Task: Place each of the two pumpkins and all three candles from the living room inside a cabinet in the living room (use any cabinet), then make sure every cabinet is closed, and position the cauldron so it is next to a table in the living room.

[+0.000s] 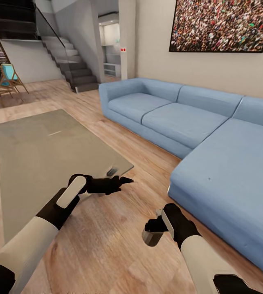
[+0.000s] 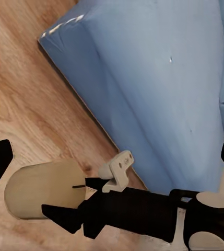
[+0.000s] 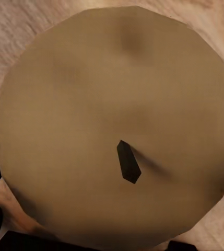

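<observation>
A short beige candle [image 1: 151, 240] with a dark wick hangs well above the wooden floor, and my right gripper [image 1: 155, 233] is shut on it. Its round top with the wick [image 3: 112, 115] sits close before the right wrist camera. The left wrist view looks across at the same candle [image 2: 44, 191] held in the right gripper [image 2: 85, 212]. My left gripper [image 1: 117, 181] is open and holds nothing, out over the floor by the corner of a grey-green slab. The cabinet is out of view.
A blue sectional sofa [image 1: 213, 134] runs along the right, its near corner [image 2: 158, 89] close to the right arm. A flat grey-green slab [image 1: 45, 151], low table or rug, I cannot tell, lies on the left. Stairs [image 1: 72, 67] and wooden chairs [image 1: 4, 83] stand far back.
</observation>
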Available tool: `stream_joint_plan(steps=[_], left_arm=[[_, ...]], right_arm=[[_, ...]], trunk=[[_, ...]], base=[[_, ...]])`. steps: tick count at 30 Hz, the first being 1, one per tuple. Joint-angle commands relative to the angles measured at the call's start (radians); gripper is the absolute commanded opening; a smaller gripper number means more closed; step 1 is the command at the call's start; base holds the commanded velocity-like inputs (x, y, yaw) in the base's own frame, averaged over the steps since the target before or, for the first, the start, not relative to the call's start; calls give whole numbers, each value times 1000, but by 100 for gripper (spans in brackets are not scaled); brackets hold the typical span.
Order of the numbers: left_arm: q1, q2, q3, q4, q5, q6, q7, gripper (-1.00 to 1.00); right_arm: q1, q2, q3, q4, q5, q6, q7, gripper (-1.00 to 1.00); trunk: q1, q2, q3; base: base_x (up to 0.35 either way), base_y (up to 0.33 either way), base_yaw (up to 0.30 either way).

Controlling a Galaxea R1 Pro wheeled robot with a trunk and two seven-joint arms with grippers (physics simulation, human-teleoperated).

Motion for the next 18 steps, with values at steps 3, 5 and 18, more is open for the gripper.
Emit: stream_joint_plan(steps=[3, 5, 18], left_arm=[[0, 0, 0, 0, -1, 0, 0, 100], [0, 0, 0, 0, -1, 0, 0, 100], [0, -1, 0, 7, -1, 0, 0, 100]], right_arm=[[0, -2, -1, -1, -3, 0, 0, -100], [0, -2, -1, -1, -3, 0, 0, -100], [0, -1, -1, 2, -3, -2, 0, -100]], trunk=[[-12, 21, 9], [-19, 35, 16], [-69, 126, 57]], base=[[0, 0, 286], [0, 0, 287], [0, 0, 287]])
